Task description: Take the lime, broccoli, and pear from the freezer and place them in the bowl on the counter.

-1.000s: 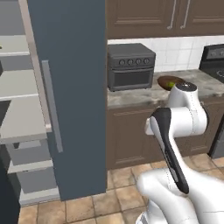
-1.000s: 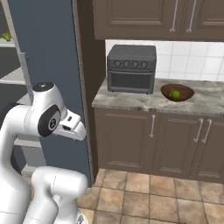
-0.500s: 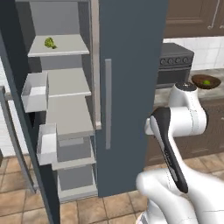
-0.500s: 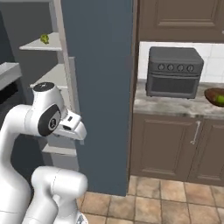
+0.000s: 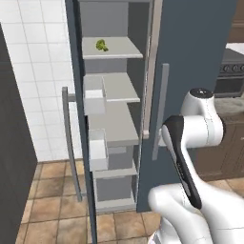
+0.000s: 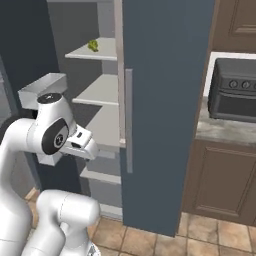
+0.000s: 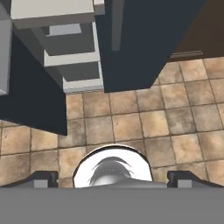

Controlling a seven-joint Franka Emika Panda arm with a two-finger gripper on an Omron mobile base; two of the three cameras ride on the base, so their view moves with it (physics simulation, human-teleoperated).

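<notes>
Blue-grey and tall, the freezer (image 5: 190, 71) stands open in the left base view, its grey interior showing pale flat shelves and white box-shaped bins fixed inside the open door. On the top shelf (image 5: 114, 47) sits the broccoli (image 5: 101, 45), a small lumpy yellow-green clump, alone there. A straight grey bar handle (image 5: 160, 110) runs down the closed door beside the opening, and another bar (image 5: 70, 138) runs down the open door's edge. At the far right a strip of mottled stone desk (image 5: 233, 105) carries a dark oven (image 5: 232, 76). Half a second ago this camera sat further off to the right; the whole picture has shifted with the base, so the freezer opening now lies straight ahead and the bowl has slid out of frame.

From the right base view the broccoli (image 6: 93, 45) rests on the same top shelf, with the smooth dark door (image 6: 165, 100) filling the middle and the oven (image 6: 234, 92) on the desk (image 6: 222, 131) over brown cabinets. This picture too has swung as the base drove on.

Looking down, the hand view shows square brown floor tiles (image 7: 144, 122), the freezer's foot and its lowest white shelves (image 7: 72, 61). The gripper (image 7: 112, 178) shows two dark tips set wide apart, the jaws spread with nothing between them.
</notes>
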